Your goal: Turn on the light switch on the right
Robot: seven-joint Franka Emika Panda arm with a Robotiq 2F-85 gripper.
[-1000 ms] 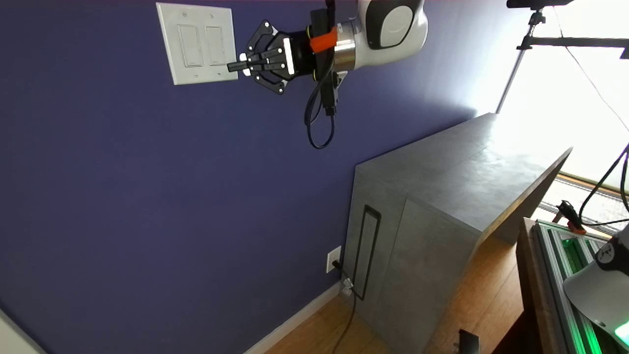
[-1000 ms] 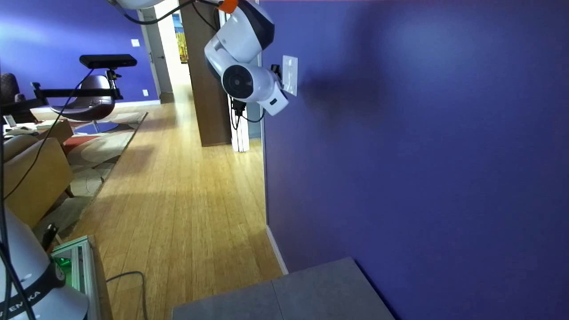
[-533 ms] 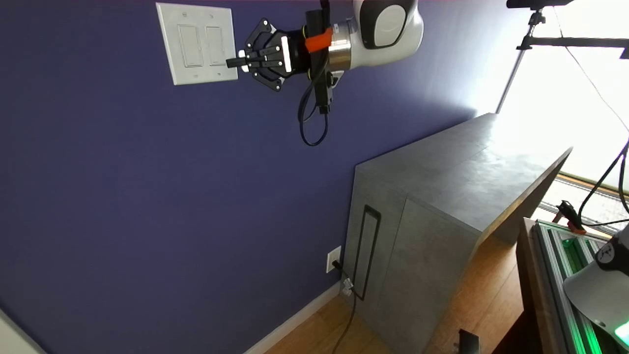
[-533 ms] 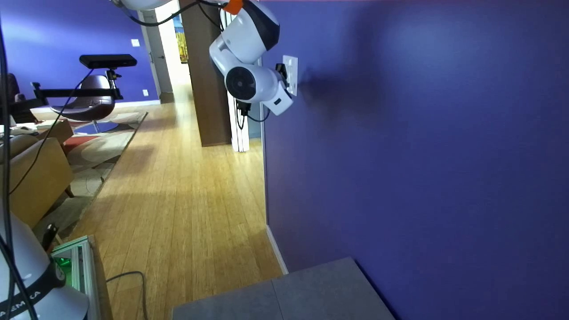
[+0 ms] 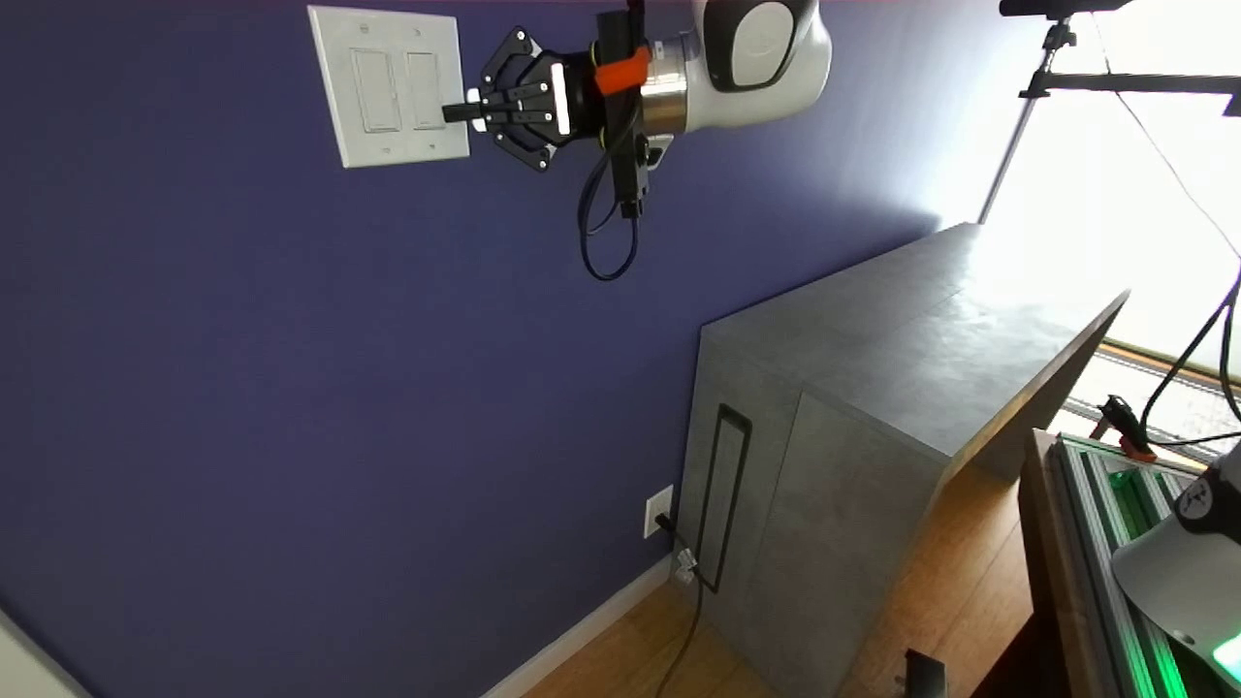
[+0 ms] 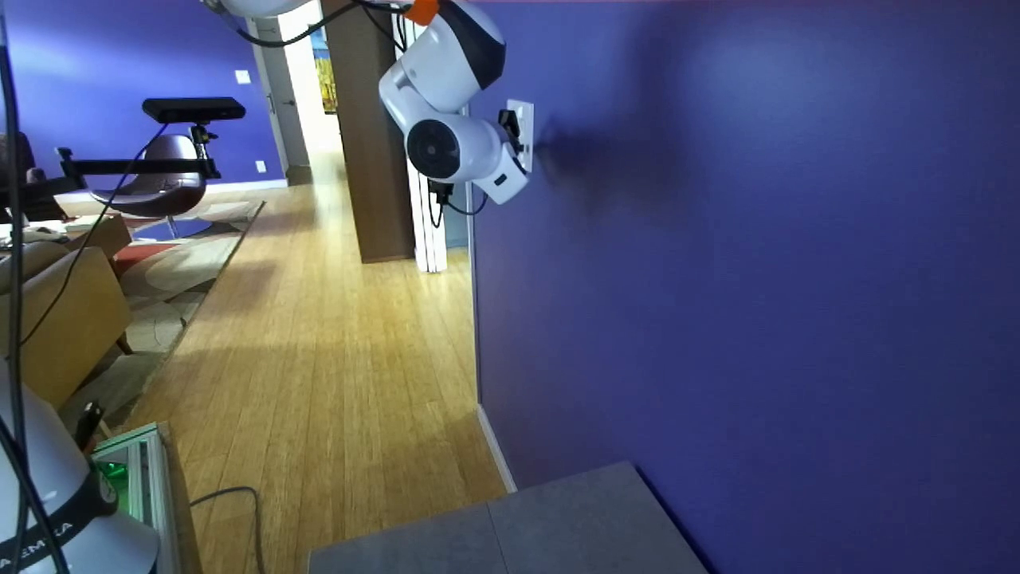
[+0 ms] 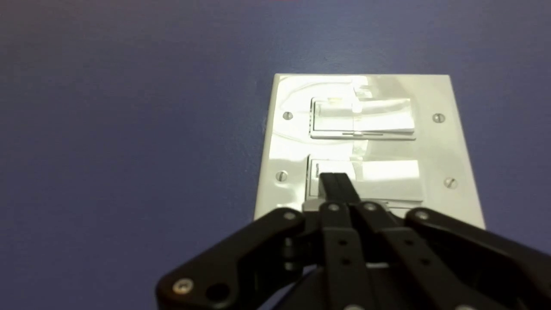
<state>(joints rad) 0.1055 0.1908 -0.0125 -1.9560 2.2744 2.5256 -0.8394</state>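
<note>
The light switch, the right-hand white rocker paddle [image 5: 424,85], sits in a squarish white wall plate [image 5: 341,131] on the blue wall. In the wrist view the plate lies sideways and this paddle [image 7: 391,183] is the lower one. The identical left-hand paddle [image 5: 375,90] is the upper one there [image 7: 363,115]. My gripper [image 5: 456,112] is shut with nothing between its fingers. In the wrist view its fingertips [image 7: 334,177] overlap the left end of the right-hand paddle. I cannot tell whether they touch it. In an exterior view the plate [image 6: 524,127] shows nearly edge-on behind my gripper [image 6: 510,123].
A grey cabinet [image 5: 853,359] stands against the wall below and to the right. A small white outlet plate [image 5: 658,509] with a plugged-in cord is low on the wall. A camera on a stand [image 6: 194,109] is across the room.
My shut gripper has moved a little upward and slightly towards the wall plate, from the plate's lower right edge to beside the right-hand paddle's lower part. The paddles look the same.
</note>
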